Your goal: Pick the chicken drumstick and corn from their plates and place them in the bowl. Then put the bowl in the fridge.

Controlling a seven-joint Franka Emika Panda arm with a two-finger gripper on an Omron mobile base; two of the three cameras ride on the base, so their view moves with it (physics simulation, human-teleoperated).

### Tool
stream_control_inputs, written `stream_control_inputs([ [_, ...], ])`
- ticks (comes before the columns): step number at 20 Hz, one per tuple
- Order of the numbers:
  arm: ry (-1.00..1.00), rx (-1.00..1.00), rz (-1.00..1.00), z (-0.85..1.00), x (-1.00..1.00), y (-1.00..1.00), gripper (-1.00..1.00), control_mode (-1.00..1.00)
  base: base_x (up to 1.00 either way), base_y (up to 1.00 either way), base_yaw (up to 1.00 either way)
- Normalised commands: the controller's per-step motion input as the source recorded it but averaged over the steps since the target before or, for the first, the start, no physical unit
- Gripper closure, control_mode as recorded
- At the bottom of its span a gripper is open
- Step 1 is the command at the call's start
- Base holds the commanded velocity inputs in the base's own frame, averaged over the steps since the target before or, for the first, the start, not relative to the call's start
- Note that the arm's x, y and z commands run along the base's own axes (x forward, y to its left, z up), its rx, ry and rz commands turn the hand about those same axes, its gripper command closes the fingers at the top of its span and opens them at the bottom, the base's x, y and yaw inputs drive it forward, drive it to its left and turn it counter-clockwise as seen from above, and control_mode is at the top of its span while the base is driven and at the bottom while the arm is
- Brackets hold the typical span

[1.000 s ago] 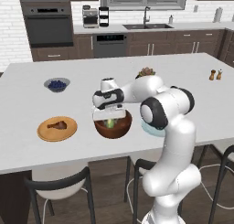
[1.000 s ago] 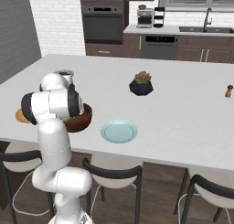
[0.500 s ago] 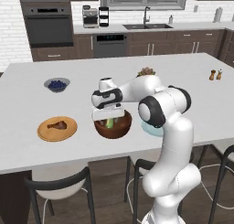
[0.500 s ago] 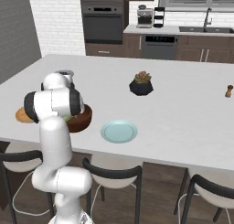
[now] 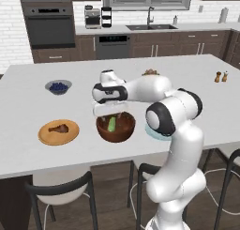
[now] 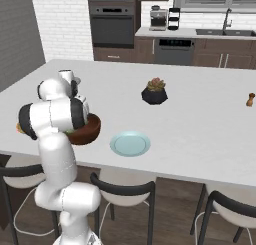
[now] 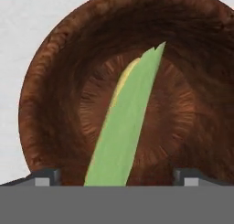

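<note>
Fingers: the gripper [image 5: 110, 115] hangs right over the bowl [image 5: 116, 127], fingers [image 7: 45, 176] spread wide and released, gripping nothing; in the hand view the two tips stand either side of the corn without touching it.
Corn: the corn [image 7: 123, 122] is down inside the bowl, leaning rather than flat. From the left base view its long axis runs steeply, lower end on the bowl floor, upper end [image 5: 112, 123] rising toward the gripper. In the hand view the green husk side faces the camera, with a sliver of yellow along one edge.
Bowl: dark wooden, on the worktop [image 5: 28, 102] near its front edge, between the tan plate [image 5: 58, 132] and the pale blue-green plate [image 6: 130, 143].
Chicken drumstick: the chicken drumstick [image 5: 58, 128] lies flat on the tan plate, long axis roughly along the worktop's front edge; the thick end is on the right in the left base view.
Blue-green plate: bare, just beside the bowl.
Elsewhere: a small grey bowl of blueberries [image 5: 58, 87] sits well behind the tan plate.
</note>
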Motion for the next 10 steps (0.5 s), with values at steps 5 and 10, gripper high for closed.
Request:
stream_control_inputs([
  [5, -0.12, 0.01, 0.04, 0.57, -0.71, 0.08, -1.00, -1.00, 0.00, 0.00, 0.00],
  [10, -0.11, 0.07, 0.00, 0.08, -1.00, 0.48, -1.00, -1.00, 0.00, 0.00, 0.00],
])
